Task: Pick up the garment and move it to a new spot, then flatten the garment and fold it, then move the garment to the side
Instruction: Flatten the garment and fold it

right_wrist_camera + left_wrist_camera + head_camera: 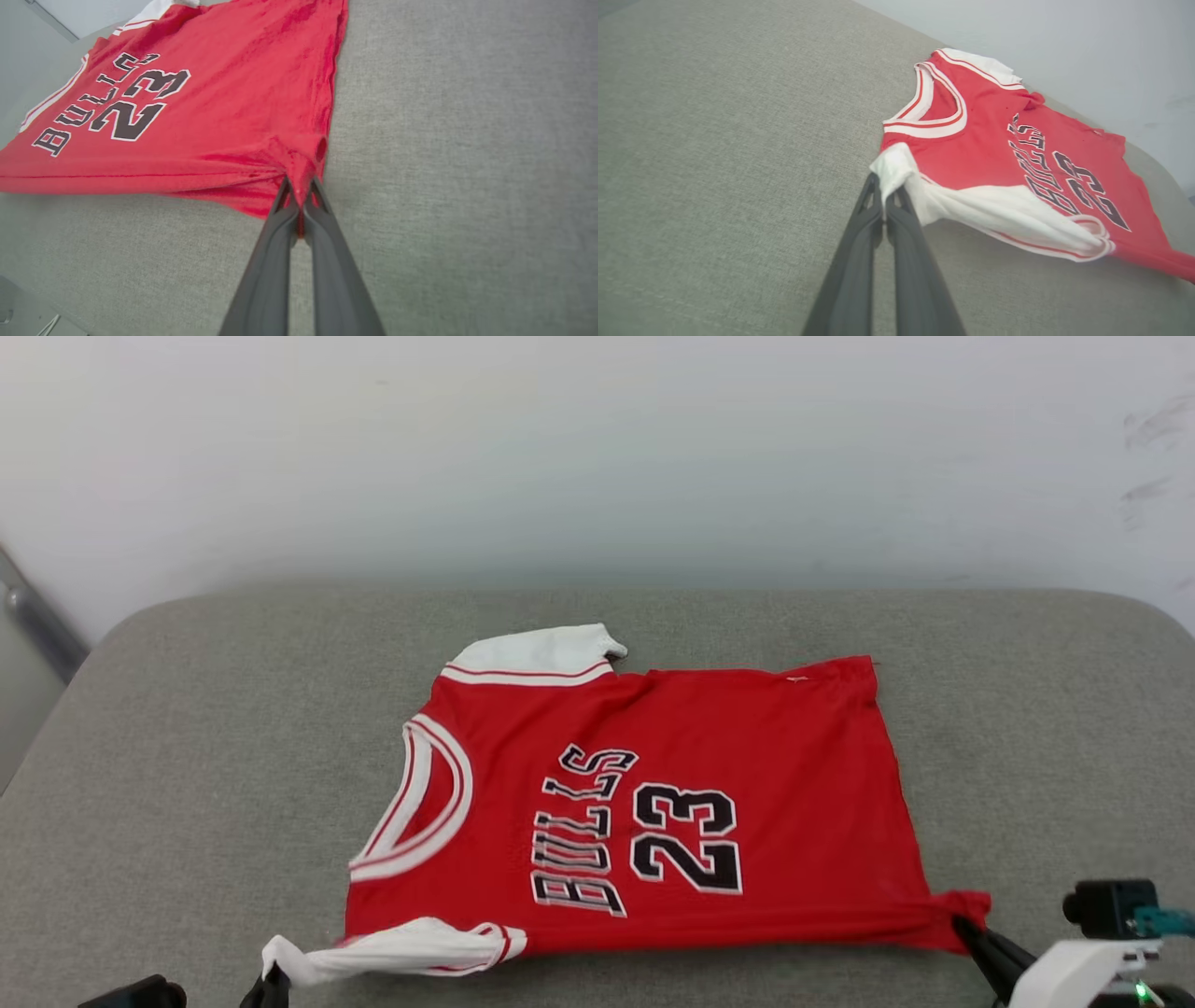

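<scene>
Left wrist view: left gripper (pixel 886 188) clamps shirt (pixel 985 154) sleeve (pixel 1008 214) at its tips; in right wrist view, right gripper (pixel 299 189) likewise on hem corner (pixel 299 161); looks soft, limp.

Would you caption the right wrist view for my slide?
Right gripper pinches the garment at its hem corner on the grey surface.

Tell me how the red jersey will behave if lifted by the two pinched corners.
Probably floppy: the jersey bunches into ridges where the right gripper pinches its hem corner, so the middle would likely sag. Likely light: the left gripper holds the white sleeve taut with a fingertip pinch. It may drag on the grey woven surface rather than slide.
</scene>
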Controlling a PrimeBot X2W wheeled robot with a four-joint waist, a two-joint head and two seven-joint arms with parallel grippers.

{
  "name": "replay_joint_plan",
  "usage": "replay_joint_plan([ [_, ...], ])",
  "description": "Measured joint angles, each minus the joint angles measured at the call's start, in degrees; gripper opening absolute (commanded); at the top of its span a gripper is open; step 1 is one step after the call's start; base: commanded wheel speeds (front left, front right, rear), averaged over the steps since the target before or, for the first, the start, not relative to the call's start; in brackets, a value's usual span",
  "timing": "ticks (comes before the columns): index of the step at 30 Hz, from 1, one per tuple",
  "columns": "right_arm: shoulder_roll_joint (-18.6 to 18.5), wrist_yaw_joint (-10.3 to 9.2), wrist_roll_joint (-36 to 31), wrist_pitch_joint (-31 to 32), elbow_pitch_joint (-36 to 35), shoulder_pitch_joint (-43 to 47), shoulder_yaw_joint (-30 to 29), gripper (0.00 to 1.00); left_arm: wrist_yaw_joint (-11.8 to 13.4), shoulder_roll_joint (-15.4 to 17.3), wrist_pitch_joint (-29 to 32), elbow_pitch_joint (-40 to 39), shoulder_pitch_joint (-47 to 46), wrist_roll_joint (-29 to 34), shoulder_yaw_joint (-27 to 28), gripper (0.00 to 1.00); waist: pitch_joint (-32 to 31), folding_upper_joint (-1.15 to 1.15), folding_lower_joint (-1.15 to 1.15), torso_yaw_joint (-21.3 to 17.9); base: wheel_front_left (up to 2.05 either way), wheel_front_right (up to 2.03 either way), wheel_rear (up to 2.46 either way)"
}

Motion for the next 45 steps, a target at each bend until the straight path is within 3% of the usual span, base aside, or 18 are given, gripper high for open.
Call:
replay_joint_plan([
  [3,1.0,0.0,-1.3,2.4,-3.2,3.5,-4.2,0.0,1.5,1.2,1.1,-4.6,0.5,0.4,0.3,0.0,0.6,0.0,0.01,0.5,0.0,0.0,0.0],
  [8,3.3,-0.02,-6.7,7.9,-8.3,4.8,-8.3,0.0,1.1,1.2,2.2,-5.6,-3.9,1.1,-0.6,0.0,2.0,0.0,0.02,0.3,0.0,0.0,0.0],
  [18,6.7,-0.03,-15.1,13.7,-12.3,-3.1,-10.5,0.0,-5.3,-2.3,1.5,6.8,-20.9,2.3,-3.2,0.0,8.5,0.0,0.02,-0.8,0.0,0.0,0.0],
  [27,7.2,-0.04,-16.3,12.3,-5.6,-11.2,-6.5,0.0,-10.2,-5.4,2.6,20.5,-30.9,3.1,-6.8,0.0,15.1,0.0,0.03,-1.5,0.0,0.0,0.0],
  [28,7.2,-0.04,-16.2,11.9,-4.8,-11.8,-6.0,0.04,-10.9,-5.8,2.8,22.2,-31.6,3.1,-7.1,0.0,15.6,0.0,0.04,-1.5,0.0,0.0,0.0],
  [29,7.2,-0.04,-16.2,11.9,-4.8,-11.8,-6.0,0.19,-10.9,-5.8,2.8,22.2,-31.6,3.1,-7.1,0.0,15.6,0.0,0.04,-1.5,0.0,0.0,0.0],
  [30,7.2,-0.04,-16.0,11.4,-3.8,-12.1,-5.6,0.38,-11.5,-6.3,3.2,23.7,-32.1,3.0,-7.6,0.21,15.8,0.0,0.03,-1.5,0.0,0.0,0.0],
  [31,7.3,-0.04,-15.9,10.8,-3.0,-12.4,-5.2,0.82,-12.1,-6.8,3.7,25.3,-32.4,2.6,-7.9,0.4,16.0,0.0,0.03,-1.5,0.0,0.0,0.0],
  [32,7.3,-0.04,-15.4,9.7,-1.4,-12.9,-4.4,1.0,-13.1,-7.6,3.6,27.9,-33.0,2.3,-8.2,0.9,15.9,0.0,0.03,-1.5,0.0,0.0,0.0],
  [33,7.3,-0.04,-15.4,9.7,-1.4,-12.9,-4.4,1.0,-13.1,-7.6,3.6,27.9,-33.0,2.3,-8.2,1.0,15.9,0.0,0.03,-1.5,0.0,0.0,0.0],
  [40,6.9,-0.03,-14.2,1.6,1.0,-12.6,-2.1,1.0,-15.2,-8.3,2.6,34.0,-34.0,1.3,-8.1,1.0,13.2,0.0,0.03,-1.9,0.0,0.0,0.0],
  [45,6.0,-0.03,-15.2,-6.6,-0.7,-10.7,-1.7,1.0,-15.8,-6.4,3.2,33.9,-33.6,0.8,-7.6,1.0,10.0,0.0,0.03,-2.4,0.0,0.0,0.0],
])
